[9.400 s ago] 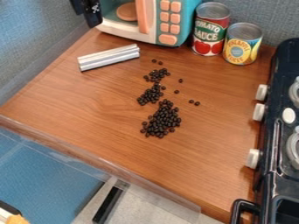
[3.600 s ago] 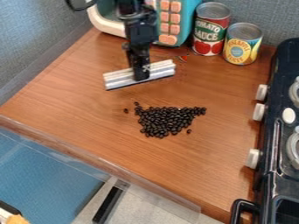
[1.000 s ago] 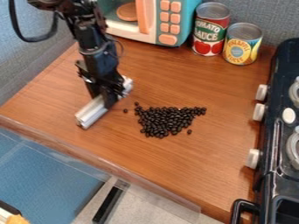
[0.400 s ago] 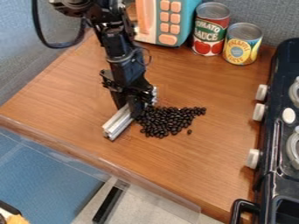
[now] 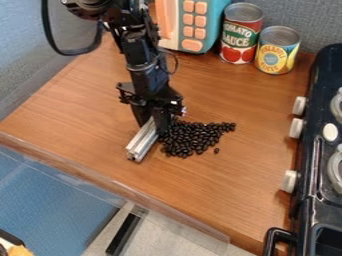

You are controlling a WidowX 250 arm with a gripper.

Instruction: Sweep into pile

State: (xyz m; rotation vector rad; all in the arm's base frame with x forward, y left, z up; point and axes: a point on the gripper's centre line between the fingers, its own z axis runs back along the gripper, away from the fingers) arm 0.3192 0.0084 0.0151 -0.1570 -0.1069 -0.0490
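Lying on the brown wood-grain surface (image 5: 234, 190): one heap of small, dark, glossy beans (image 5: 194, 137), near the middle of the camera view. Form: low and dense, broad along its upper edge, narrowing towards the bottom, with a tapering point at its upper right. One single dark bean (image 5: 216, 150) sits just beside the heap, off its lower right edge.

Item in my keeping: one straight, silver-coloured metal bar with lengthwise grooves (image 5: 142, 142). It is set at a slant, its lower-left end jutting free of me, its long side facing the beans.

My black two-finger gripper (image 5: 152, 121): pointed down, low over the surface, closed on the bar with the metal between its fingers, so parted only by what they clasp. It stands at the heap's upper left edge, with beans right up beside it; whether the fingers touch any of them, I cannot tell.

Also listed, behind the beans: one toy microwave, teal-bodied with orange buttons (image 5: 217, 17); one tall can with a red and green label (image 5: 242, 37); one shorter can with a yellow and blue label (image 5: 276, 52), beside the taller one. Along the right side: one black toy stove with white knobs (image 5: 314, 125). Upper left: one looped black cable (image 5: 48, 35), hanging by my arm.
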